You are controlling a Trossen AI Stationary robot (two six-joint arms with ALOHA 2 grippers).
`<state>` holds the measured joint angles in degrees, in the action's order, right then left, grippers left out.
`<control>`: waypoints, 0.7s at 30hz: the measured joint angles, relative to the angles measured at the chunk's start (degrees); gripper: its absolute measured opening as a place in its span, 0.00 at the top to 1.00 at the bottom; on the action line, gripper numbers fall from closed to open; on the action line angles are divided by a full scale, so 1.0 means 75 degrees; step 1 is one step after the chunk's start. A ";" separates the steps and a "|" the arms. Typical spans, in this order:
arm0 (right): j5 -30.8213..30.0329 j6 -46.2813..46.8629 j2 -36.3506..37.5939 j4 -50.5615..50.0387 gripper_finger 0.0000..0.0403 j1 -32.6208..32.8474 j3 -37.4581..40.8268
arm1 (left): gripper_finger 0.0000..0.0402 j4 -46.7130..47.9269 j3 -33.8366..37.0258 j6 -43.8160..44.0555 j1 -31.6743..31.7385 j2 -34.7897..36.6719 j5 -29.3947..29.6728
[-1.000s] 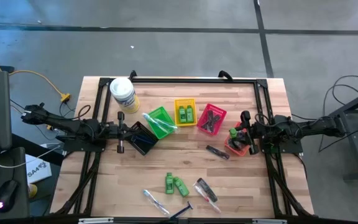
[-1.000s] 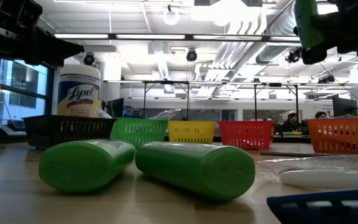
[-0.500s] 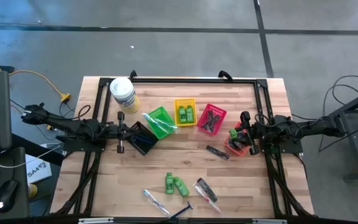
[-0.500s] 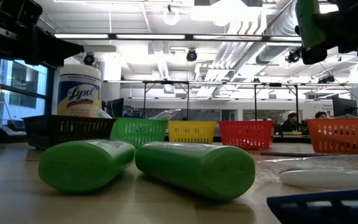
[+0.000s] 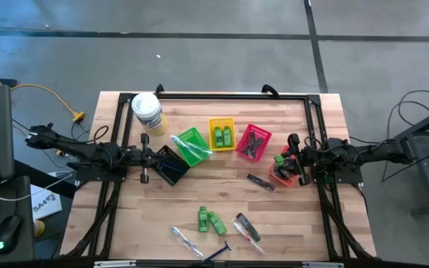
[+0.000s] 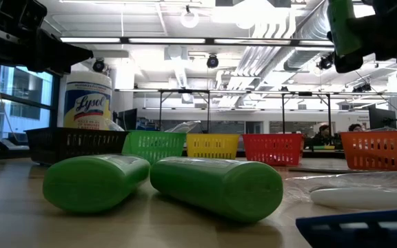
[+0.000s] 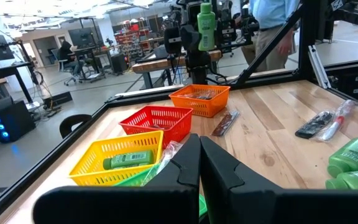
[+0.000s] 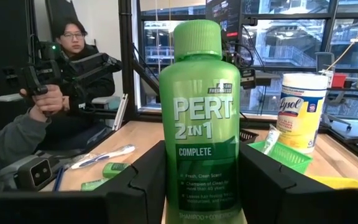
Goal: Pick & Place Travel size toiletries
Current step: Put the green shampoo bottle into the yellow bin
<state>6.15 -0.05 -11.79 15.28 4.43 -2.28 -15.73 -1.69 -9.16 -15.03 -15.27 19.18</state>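
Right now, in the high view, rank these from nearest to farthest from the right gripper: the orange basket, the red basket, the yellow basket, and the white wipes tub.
1. Orange plastic basket: directly beside the right gripper, which holds a green bottle.
2. Red plastic basket: toward the table's middle.
3. Yellow plastic basket: next along the row.
4. White wipes tub with yellow label: far corner on the left arm's side.
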 joint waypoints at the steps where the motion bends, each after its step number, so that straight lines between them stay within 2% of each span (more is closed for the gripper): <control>1: -0.0003 0.0000 0.0000 -0.0024 0.63 0.0000 0.0000 | 1.00 0.0000 -0.0001 0.0002 0.0000 0.0002 0.0000; 10: -0.0908 0.0662 -0.0490 0.0103 0.63 0.0000 -0.0004 | 1.00 -0.0050 0.0002 -0.0121 0.0000 0.0000 0.0067; 16: -0.1552 0.0854 -0.1898 0.0153 0.64 -0.0019 -0.0645 | 1.00 -0.0104 0.0002 -0.0120 0.0003 0.0000 0.0322; 21: -0.1567 0.1034 -0.3389 0.0089 0.64 -0.0189 -0.1647 | 1.00 -0.0101 0.0002 -0.0129 0.0003 0.0001 0.0323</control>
<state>-5.60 7.70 -37.21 15.94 3.01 -14.63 -16.49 -1.67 -10.13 -15.00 -15.26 21.60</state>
